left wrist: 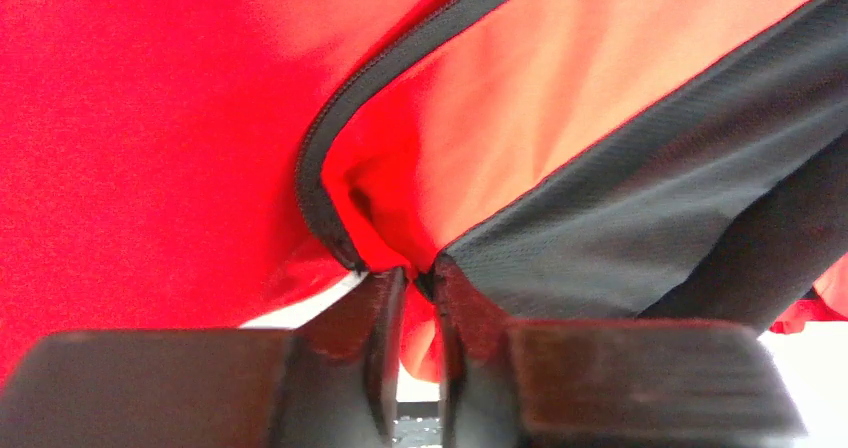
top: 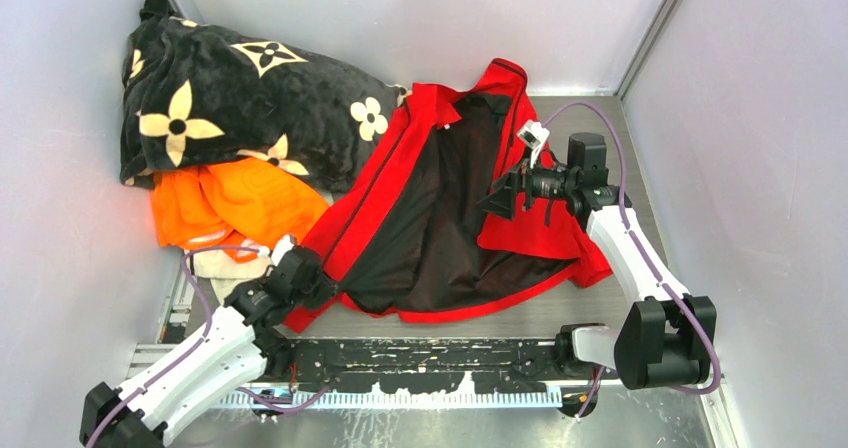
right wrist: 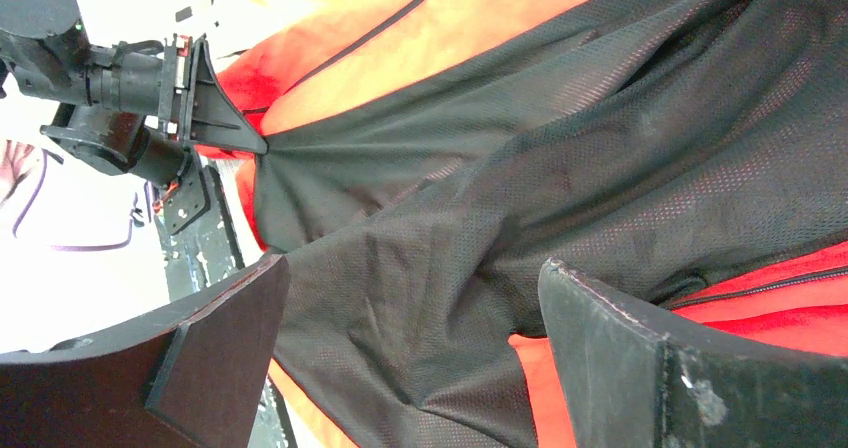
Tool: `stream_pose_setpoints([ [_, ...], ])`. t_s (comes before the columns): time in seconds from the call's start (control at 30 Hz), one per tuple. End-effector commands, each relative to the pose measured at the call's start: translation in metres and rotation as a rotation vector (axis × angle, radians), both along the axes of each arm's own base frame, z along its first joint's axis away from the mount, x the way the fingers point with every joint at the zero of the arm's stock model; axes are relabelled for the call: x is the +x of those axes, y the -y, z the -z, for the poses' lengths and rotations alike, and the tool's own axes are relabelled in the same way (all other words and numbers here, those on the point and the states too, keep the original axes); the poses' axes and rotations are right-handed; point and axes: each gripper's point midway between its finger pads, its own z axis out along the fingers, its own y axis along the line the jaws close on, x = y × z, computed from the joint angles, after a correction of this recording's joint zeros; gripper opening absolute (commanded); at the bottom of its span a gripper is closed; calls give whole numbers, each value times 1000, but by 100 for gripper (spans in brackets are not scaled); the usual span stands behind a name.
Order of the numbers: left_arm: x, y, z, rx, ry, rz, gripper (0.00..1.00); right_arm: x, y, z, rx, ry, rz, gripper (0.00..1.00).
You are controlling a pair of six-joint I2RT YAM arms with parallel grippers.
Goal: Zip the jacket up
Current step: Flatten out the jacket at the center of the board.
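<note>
Left gripper (left wrist: 420,280): clamped on the jacket (top: 395,173) at its near hem corner, beside the zip teeth (left wrist: 304,173) (only this wrist view shows them).
Right gripper (right wrist: 410,268): fingers spread wide over the dark lining (top: 440,223), holding nothing.
Jacket: lies unzipped on the table (top: 600,313), lining up, beside the blanket (top: 230,98).

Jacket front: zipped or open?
Open. The jacket lies spread, dark lining exposed between its front edges; left pincer pinches its bottom zipper end.
</note>
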Motion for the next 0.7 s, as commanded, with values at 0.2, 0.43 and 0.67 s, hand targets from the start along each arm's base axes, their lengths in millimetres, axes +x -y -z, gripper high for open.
stream_pose_setpoints([
  [0.2,34,16,-109,55,520,323,0,14,9,-25,-31,81,53,100],
  [0.43,28,110,-144,86,582,891,0,63,72,-30,-46,14,450,100],
  [0.67,-54,224,-74,361,433,1609,0,73,104,-30,-1,-25,574,100],
])
